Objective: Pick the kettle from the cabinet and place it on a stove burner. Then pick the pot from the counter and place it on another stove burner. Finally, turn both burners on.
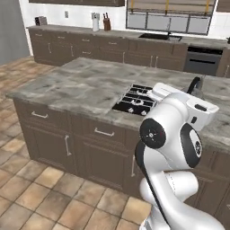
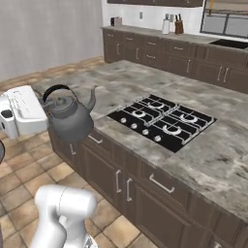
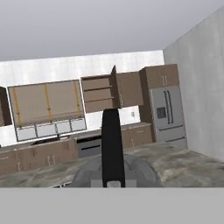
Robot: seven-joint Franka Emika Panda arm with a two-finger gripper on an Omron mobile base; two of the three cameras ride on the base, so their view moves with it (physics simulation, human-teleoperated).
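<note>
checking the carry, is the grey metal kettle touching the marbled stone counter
Apart: in the right base view the grey metal kettle hangs off the marbled stone counter's edge.

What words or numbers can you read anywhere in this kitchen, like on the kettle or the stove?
None: no words or numbers can be read anywhere.
The kettle is plain grey, with no label.
The stove knobs have no marks that can be made out.
The fridge shows no brand name.

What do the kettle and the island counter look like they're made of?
The kettle looks like dull grey metal with a soft sheen, and its arched handle a black material, possibly plastic. The counter looks like polished stone, judging by its grey-beige marbled veining.
</note>
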